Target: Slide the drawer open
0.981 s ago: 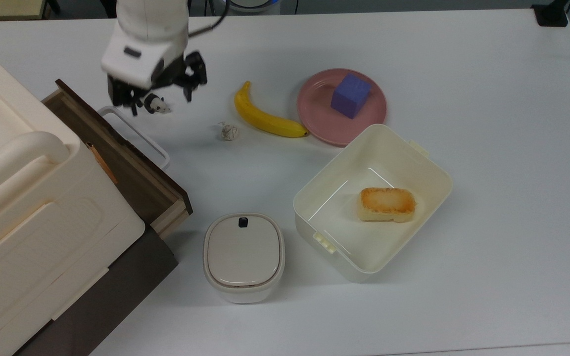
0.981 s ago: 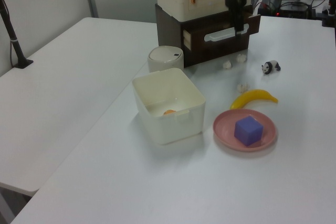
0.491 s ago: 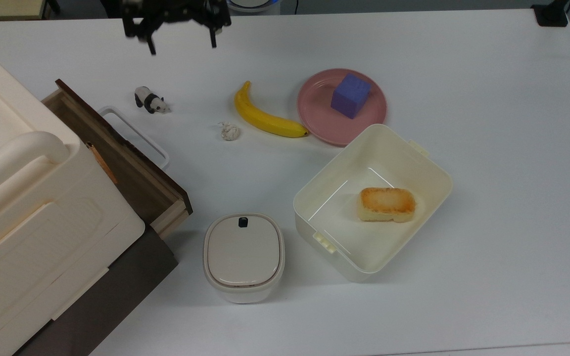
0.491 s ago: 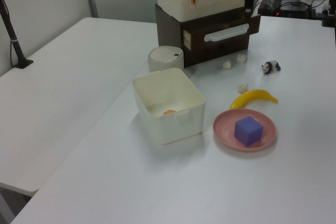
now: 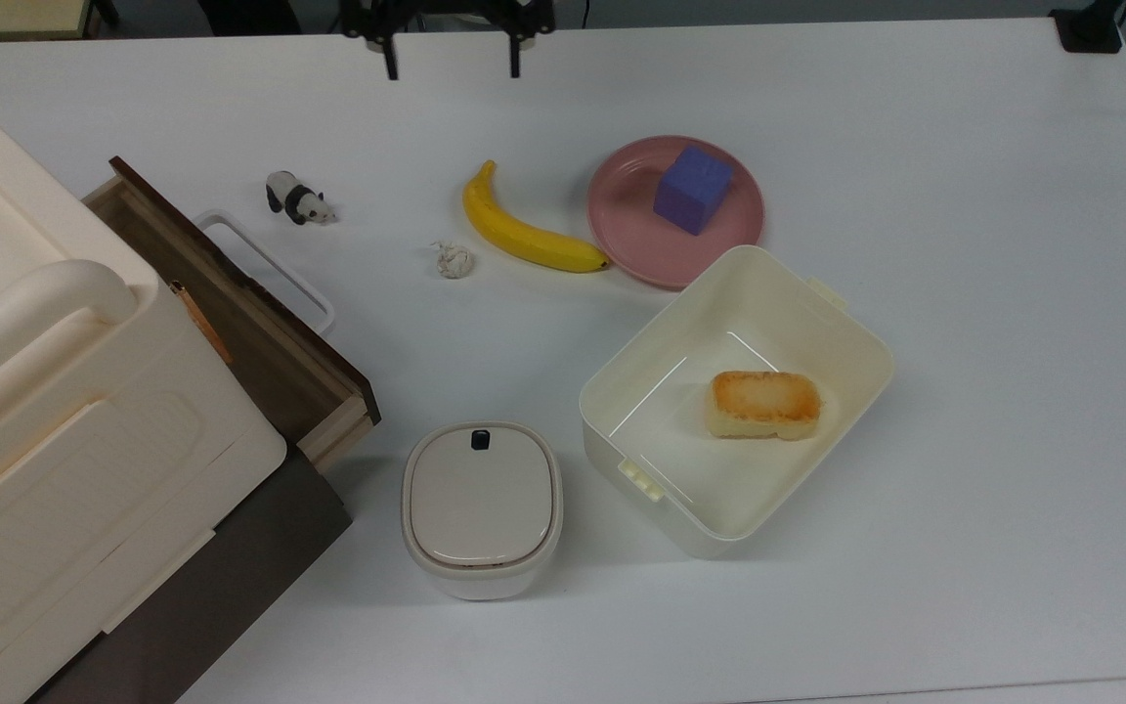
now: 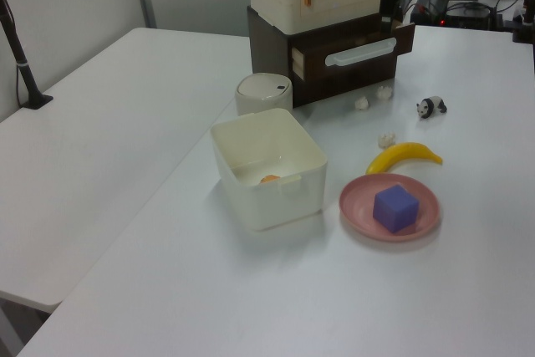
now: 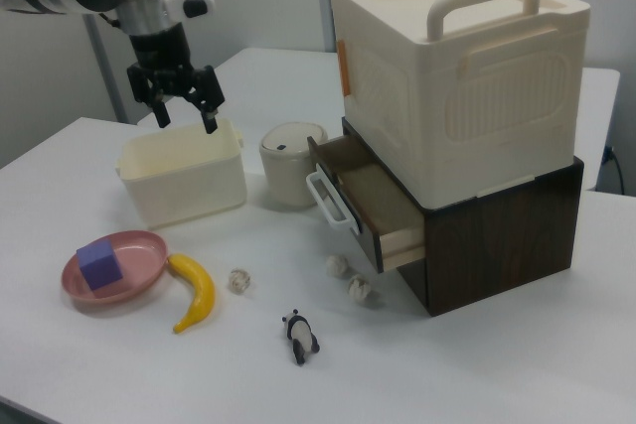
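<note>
Moved since a second ago: gripper (image 5: 450, 68), from over the drawer's handle and the panda toy up to the table's far edge in the top view, fingers spread wide and empty. Unchanged since then: drawer (image 5: 260, 328), pulled partway out of the dark cabinet near the table's left edge in the top view, under the big cream box (image 5: 55, 391), white loop handle (image 5: 265, 271) free. Beside it, panda toy (image 5: 297, 198); toward the table's middle, paper ball (image 5: 452, 260), banana (image 5: 524, 233), pink plate (image 5: 622, 230) carrying a purple cube (image 5: 692, 189), open cream tub (image 5: 856, 342) holding a browned bread piece (image 5: 765, 404), and a lidded round container (image 5: 482, 506) near the drawer's corner. In the left view, drawer (image 6: 355, 52) at the table's far end, handle facing the camera. In the right view, gripper (image 7: 183, 114) hanging above the tub (image 7: 184, 181), jaws wide, nothing between them; drawer (image 7: 363, 201) open toward the right view's left, two more paper balls (image 7: 350, 278) on the table just below its front.
</note>
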`<move>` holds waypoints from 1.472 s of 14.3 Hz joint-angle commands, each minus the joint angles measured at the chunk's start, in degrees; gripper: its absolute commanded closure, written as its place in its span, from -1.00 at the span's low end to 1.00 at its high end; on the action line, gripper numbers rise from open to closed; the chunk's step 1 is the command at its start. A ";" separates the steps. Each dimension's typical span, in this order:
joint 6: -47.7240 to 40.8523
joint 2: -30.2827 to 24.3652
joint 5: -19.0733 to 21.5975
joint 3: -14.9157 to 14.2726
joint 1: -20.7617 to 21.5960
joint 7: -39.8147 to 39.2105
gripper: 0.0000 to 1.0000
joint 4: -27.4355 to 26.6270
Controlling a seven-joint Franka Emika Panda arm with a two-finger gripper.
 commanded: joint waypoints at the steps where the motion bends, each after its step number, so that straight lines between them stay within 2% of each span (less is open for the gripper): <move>1: -0.47 -1.27 1.68 -0.58 0.85 4.75 -1.00 -1.37; 6: -0.12 -1.27 2.12 -2.42 0.84 3.70 -1.00 -1.28; 7: -0.12 -1.27 2.12 -3.39 1.11 3.43 -1.00 -1.28; 10: -0.12 -1.27 2.12 -8.22 6.20 3.43 -1.00 -1.28; 18: 0.05 -1.01 2.12 -8.50 5.68 4.22 -1.00 -0.66; 21: -0.03 -1.18 2.47 -7.79 3.84 4.40 -1.00 -0.58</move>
